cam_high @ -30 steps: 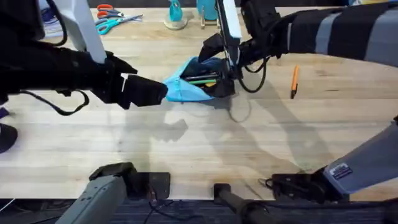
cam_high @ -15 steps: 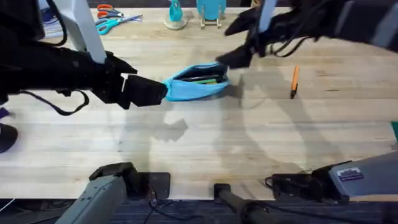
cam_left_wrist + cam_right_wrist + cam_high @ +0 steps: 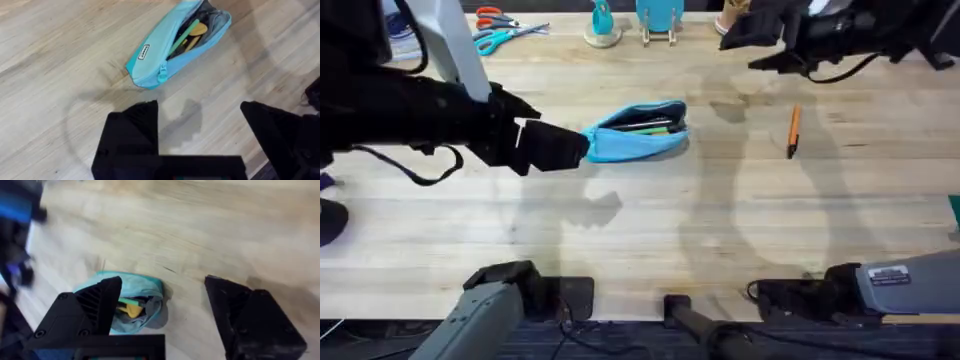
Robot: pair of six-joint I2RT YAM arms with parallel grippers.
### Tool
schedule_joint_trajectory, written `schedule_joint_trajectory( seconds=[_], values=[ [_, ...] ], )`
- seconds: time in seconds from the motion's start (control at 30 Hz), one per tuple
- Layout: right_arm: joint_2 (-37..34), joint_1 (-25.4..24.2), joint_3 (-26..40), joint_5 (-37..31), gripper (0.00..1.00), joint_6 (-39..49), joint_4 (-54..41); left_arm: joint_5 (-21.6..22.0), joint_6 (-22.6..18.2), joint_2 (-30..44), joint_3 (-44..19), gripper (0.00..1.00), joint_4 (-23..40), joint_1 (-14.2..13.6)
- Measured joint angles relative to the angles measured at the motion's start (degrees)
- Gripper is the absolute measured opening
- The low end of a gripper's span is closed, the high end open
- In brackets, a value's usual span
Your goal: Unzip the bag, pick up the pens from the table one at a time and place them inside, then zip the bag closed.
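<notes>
The light blue bag (image 3: 638,131) lies unzipped at upper centre of the table (image 3: 650,230), a green pen (image 3: 183,36) inside. The orange pen (image 3: 793,131) lies at its right. Both grippers, left (image 3: 200,112) and right (image 3: 162,297), are spread, empty.

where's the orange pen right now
In the overhead view the orange pen lies alone on the table, right of centre, well to the right of the open bag and below the raised right pincer.
</notes>
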State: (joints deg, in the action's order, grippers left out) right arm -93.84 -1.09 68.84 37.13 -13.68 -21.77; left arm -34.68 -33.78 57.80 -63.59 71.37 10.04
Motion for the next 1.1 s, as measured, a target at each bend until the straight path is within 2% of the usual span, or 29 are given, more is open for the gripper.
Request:
schedule_joint_trajectory(
  seconds=[0.17, 0.5, 0.77, 0.9, 1.1],
  values=[
    [0.1, -1.4, 0.0, -4.8, 0.997, -6.1, -2.8, 0.0, 0.0, 0.0, 0.0, 0.995, 0.0, 0.0],
    [7.6, -0.7, 0.0, -26.4, 0.997, -8.6, -10.5, 0.0, 0.0, 0.0, 0.0, 0.995, 0.0, 0.0],
    [10.2, -0.6, 0.0, -40.7, 0.998, -10.9, -22.6, 0.0, 0.0, 0.0, 0.0, 0.995, 0.0, 0.0],
    [10.2, -0.6, 0.0, -44.6, 0.998, -11.8, -25.8, 0.0, 0.0, 0.0, 0.0, 0.995, 0.0, 0.0],
    [11.3, -0.6, 0.0, -46.6, 0.997, -13.0, -28.9, 0.0, 0.0, 0.0, 0.0, 0.995, 0.0, 0.0]
  ],
)
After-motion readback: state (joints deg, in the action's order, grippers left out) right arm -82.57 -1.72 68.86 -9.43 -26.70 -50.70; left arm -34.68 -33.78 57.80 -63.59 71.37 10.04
